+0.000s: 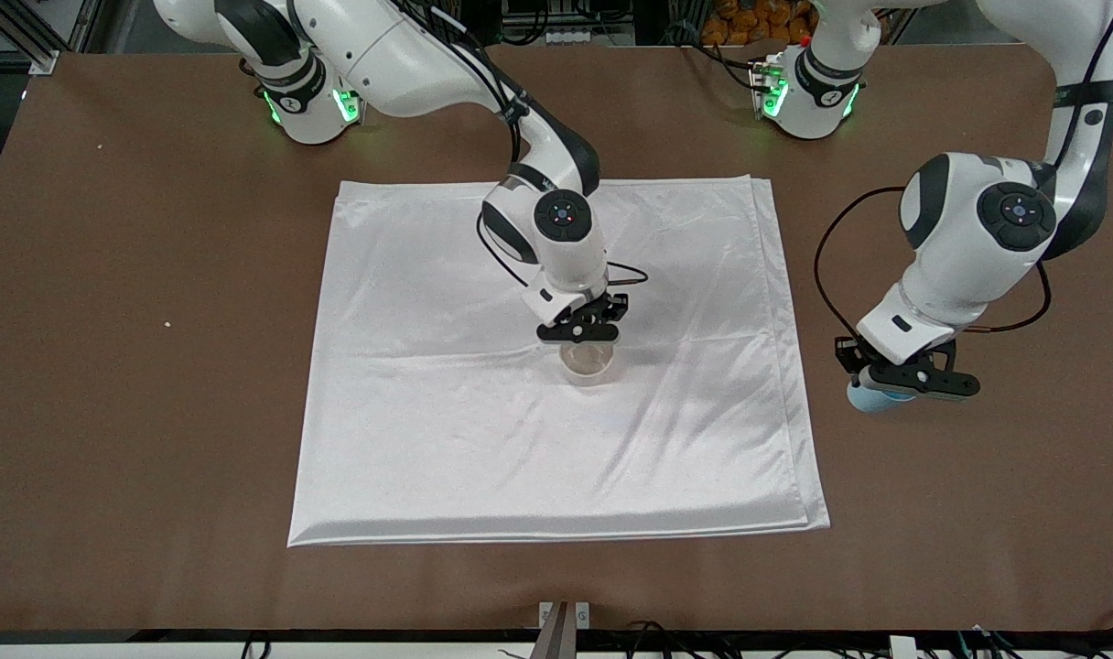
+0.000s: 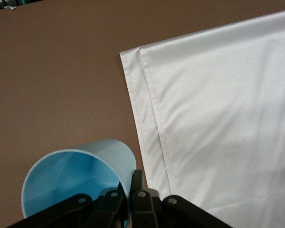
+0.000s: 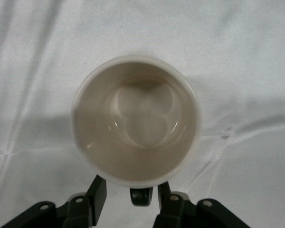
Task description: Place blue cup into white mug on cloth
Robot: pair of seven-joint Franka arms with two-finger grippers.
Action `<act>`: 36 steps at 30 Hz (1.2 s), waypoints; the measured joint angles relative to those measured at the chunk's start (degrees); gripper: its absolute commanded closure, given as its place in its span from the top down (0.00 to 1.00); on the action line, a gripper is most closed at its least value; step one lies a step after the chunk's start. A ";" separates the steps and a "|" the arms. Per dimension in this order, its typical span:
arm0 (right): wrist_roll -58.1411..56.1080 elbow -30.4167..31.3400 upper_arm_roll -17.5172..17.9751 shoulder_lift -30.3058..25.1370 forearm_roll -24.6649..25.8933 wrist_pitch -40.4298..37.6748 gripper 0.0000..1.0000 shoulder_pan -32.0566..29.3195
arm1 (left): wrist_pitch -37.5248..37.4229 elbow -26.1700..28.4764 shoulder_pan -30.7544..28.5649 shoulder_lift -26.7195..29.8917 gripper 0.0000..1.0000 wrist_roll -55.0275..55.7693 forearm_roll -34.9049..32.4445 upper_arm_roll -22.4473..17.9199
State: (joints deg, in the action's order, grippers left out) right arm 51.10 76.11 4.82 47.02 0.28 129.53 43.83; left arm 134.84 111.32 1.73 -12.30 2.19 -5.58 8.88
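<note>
- Between the right gripper [image 3: 130,197] fingers [image 3: 97,194] sits only the mug's small black handle; the jaws stand parted on either side of it, not pressing it as far as the right wrist view shows.
- White mug [image 1: 588,360] stands upright on the cloth [image 1: 428,439], near its middle, mouth up, empty inside; the right gripper [image 1: 582,331] hangs low just above its rim on the side toward the robots' bases.
- Left gripper [image 2: 129,199]: jaws closed on the wall of the blue cup [image 2: 76,183], one finger inside the rim and one outside.
- Blue cup [image 1: 872,398] shows under the left gripper [image 1: 909,380], tilted in the left wrist view with its bright blue inside facing the camera; it is over bare table [image 1: 154,366], off the cloth, toward the left arm's end. Whether its base touches the table I cannot tell.
- Cup and mug are well apart; the cloth's edge lies between them.
- Cloth: white, folded, lightly creased, flat on the brown table, layered edges visible in the left wrist view [image 2: 218,118].
</note>
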 measured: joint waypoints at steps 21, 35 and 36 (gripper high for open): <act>-6.78 2.63 0.13 -19.50 0.00 -16.75 1.00 -11.52 | -18.07 -11.94 1.25 1.78 0.00 13.76 -1.14 15.28; -18.70 4.89 -0.05 -34.08 -0.41 -31.96 1.00 -25.43 | -21.98 -17.92 12.92 -3.50 0.00 23.53 -2.50 16.66; -19.48 4.92 -0.06 -34.74 -0.43 -32.45 1.00 -26.20 | -22.09 -18.42 13.55 -4.25 0.00 24.18 -2.51 16.63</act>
State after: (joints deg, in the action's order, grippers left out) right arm 31.62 81.03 4.76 12.28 -0.15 97.09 17.63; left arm 112.75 92.90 15.29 -16.55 26.37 -8.10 25.51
